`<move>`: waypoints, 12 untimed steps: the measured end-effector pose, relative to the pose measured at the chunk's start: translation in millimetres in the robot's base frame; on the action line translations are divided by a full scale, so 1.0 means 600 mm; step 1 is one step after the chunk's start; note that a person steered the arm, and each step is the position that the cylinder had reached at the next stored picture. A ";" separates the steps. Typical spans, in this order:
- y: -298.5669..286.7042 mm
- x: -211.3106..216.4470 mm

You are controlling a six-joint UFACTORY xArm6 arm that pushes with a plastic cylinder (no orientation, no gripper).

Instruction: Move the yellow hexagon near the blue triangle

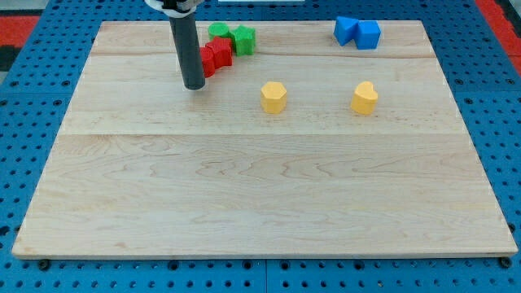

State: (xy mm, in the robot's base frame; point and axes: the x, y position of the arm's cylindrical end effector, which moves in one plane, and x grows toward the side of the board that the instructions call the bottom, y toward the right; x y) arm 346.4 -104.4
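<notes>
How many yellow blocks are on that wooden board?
2. One yellow block sits near the board's middle, toward the view's top; the other yellow block lies to its right, below the blue blocks. None seems hidden.

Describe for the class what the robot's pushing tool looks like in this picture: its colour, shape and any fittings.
The tool is a straight, smooth, dark grey to black cylindrical rod. My tip is its blunt lower end. At the view's top the rod enters a collar that shows white with a black band, cut off by the frame. No cables, markings or sleeves are visible.
</notes>
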 end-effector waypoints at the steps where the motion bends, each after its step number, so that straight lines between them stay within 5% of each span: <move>1: 0.003 0.000; 4: 0.154 0.002; 6: 0.257 -0.088; 9: 0.274 0.104; 10: 0.157 0.113; 12: 0.242 0.046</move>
State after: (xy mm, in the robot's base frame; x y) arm 373.9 41.0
